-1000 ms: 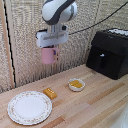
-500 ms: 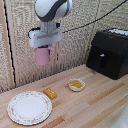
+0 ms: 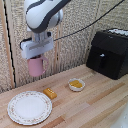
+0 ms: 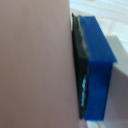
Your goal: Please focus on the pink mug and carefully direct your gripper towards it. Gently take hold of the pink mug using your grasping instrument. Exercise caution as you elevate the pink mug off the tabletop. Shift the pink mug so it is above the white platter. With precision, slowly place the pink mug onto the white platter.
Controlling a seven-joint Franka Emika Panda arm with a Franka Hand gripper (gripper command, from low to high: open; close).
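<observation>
Aloft, pink mug clamped in gripper, well clear of the wooden table. Hanging above and behind white platter; blue finger pressed flat against mug wall in wrist view

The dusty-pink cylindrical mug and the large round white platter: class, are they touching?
Apart. The exterior view shows the pink mug held in the gripper high above the white platter, with wall visible between them.

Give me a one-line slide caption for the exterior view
Franka gripper holds the pink mug aloft, above and behind the white platter on the wooden table.
</observation>
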